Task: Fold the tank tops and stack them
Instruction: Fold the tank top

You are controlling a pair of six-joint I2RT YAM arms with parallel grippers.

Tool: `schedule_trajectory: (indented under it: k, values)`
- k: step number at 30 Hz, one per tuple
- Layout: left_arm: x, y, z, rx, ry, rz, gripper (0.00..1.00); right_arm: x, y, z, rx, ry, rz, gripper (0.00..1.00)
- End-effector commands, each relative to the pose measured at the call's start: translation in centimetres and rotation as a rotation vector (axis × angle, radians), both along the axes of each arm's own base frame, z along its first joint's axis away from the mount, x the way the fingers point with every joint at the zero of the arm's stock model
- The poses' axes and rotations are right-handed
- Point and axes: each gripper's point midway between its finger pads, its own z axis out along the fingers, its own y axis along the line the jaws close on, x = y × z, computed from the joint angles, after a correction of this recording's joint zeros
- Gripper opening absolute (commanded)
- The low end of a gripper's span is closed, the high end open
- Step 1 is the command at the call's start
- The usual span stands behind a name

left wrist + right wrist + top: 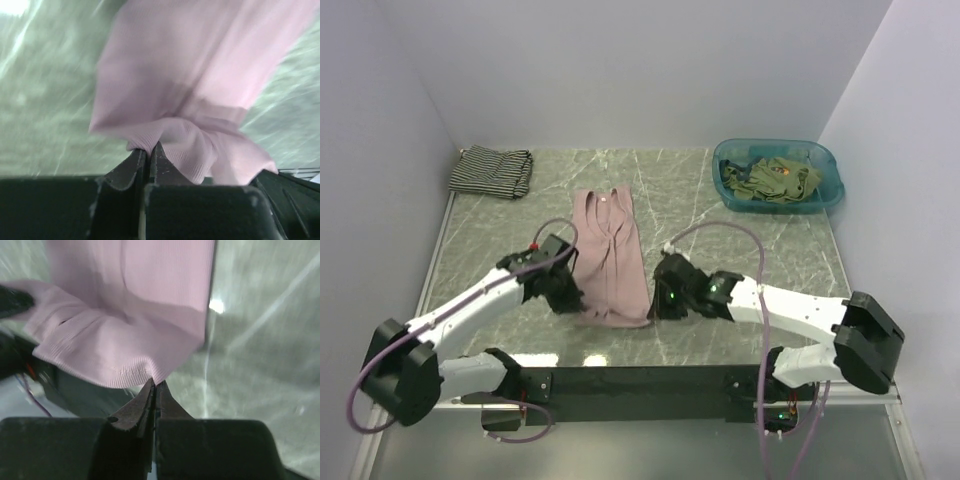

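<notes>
The pink tank top [609, 255] lies lengthwise on the middle of the table, folded narrow, neck end far. My left gripper [575, 300] is shut on its near left hem corner, as the left wrist view shows [149, 147]. My right gripper [655, 305] is shut on its near right hem corner, as the right wrist view shows [156, 384]. The near hem hangs lifted between the two grippers [100, 355]. The striped tank top [491, 171] lies folded at the far left corner. Olive green tank tops [775, 180] lie bunched in the basin.
The teal plastic basin [830, 192] stands at the far right. White walls close the back and both sides. The grey marbled table top [740, 250] shows between the pink top and the basin. A black rail [650, 380] runs along the near edge.
</notes>
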Motion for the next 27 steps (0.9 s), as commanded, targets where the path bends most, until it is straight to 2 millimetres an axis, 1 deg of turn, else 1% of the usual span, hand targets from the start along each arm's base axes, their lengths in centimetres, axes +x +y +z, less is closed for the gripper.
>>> schedule_trajectory:
  k: [1,2,3,4,5,6,7,8,9,10,11,12,13,14,15,16,17,18,19,20,21,22,23,24,25,26,27]
  values:
    - [5.0,-0.5,2.5,0.005,-0.125,-0.056,0.01,4.7,1.1,3.3,0.034,-0.101,0.004,0.0]
    - [6.6,-0.8,3.7,-0.005,-0.165,-0.059,0.01,5.6,1.2,3.6,0.03,-0.11,0.002,0.0]
    - [8.0,-0.3,4.1,-0.01,-0.188,-0.032,0.01,7.6,1.5,4.4,0.026,-0.135,-0.008,0.0]
    - [8.9,-0.2,3.9,-0.01,-0.184,-0.019,0.01,8.6,1.6,4.5,0.02,-0.144,-0.01,0.0]
    - [10.1,-0.4,4.7,-0.026,-0.211,-0.019,0.01,9.6,1.7,4.7,0.016,-0.151,-0.017,0.0]
    - [11.0,-0.3,4.9,-0.029,-0.222,-0.008,0.01,11.0,2.4,4.9,0.021,-0.15,-0.016,0.0]
    - [12.2,0.2,4.5,-0.022,-0.221,0.017,0.01,12.5,2.3,5.1,0.023,-0.161,-0.029,0.0]
    - [13.2,0.3,4.8,-0.025,-0.237,0.024,0.01,13.4,2.4,5.1,0.02,-0.162,-0.036,0.0]
    - [14.0,0.8,4.6,-0.017,-0.241,0.044,0.01,14.7,3.0,4.8,0.017,-0.158,-0.032,0.0]
    - [14.8,0.8,3.9,-0.014,-0.234,0.051,0.01,15.6,3.1,4.7,0.017,-0.159,-0.039,0.0]
    - [15.6,0.9,3.9,-0.018,-0.239,0.056,0.01,16.7,3.0,4.6,0.018,-0.161,-0.054,0.0]
    - [16.4,1.4,3.6,-0.018,-0.238,0.073,0.01,17.8,3.4,4.2,0.013,-0.156,-0.053,0.0]
    - [16.9,1.6,2.7,-0.014,-0.218,0.08,0.01,18.5,3.4,4.0,0.013,-0.149,-0.061,0.0]
    - [18.0,1.5,3.0,-0.029,-0.238,0.091,0.01,19.5,3.1,3.8,0.011,-0.148,-0.074,0.0]
    - [18.5,1.5,2.9,-0.05,-0.239,0.094,0.01,20.5,3.4,3.4,0.003,-0.146,-0.075,0.0]
    - [19.5,1.7,2.6,-0.05,-0.243,0.107,0.01,21.9,3.4,2.9,-0.004,-0.14,-0.084,0.0]
    - [19.9,1.6,2.3,-0.051,-0.245,0.108,0.01,21.9,3.3,2.9,-0.001,-0.133,-0.085,0.0]
    - [20.5,1.7,2.1,-0.057,-0.25,0.108,0.01,22.8,3.7,2.3,-0.004,-0.125,-0.081,0.0]
    - [21.0,1.5,1.5,-0.066,-0.239,0.107,0.01,23.2,3.7,2.0,-0.002,-0.12,-0.082,0.0]
    - [21.9,1.3,1.7,-0.079,-0.261,0.105,0.07,24.0,3.8,1.5,-0.003,-0.115,-0.089,0.02]
    - [22.3,1.3,1.0,-0.086,-0.25,0.102,0.1,24.3,3.8,1.4,0.0,-0.113,-0.09,0.06]
    - [22.9,1.0,1.4,-0.1,-0.261,0.092,0.14,24.7,3.9,1.3,0.006,-0.112,-0.089,0.15]
    - [23.3,0.9,1.5,-0.106,-0.268,0.088,0.2,24.9,3.9,0.9,0.004,-0.107,-0.088,0.21]
    - [24.2,0.9,1.8,-0.117,-0.295,0.084,0.35,25.5,4.0,1.4,0.012,-0.118,-0.09,0.26]
    - [24.8,0.5,2.6,-0.141,-0.324,0.063,0.42,25.7,4.0,1.6,0.015,-0.126,-0.092,0.34]
    - [25.3,0.6,3.2,-0.141,-0.344,0.064,0.53,26.0,3.9,2.2,0.015,-0.145,-0.097,0.36]
    - [25.7,0.7,4.2,-0.141,-0.373,0.062,0.55,26.2,3.8,2.6,0.016,-0.16,-0.099,0.38]
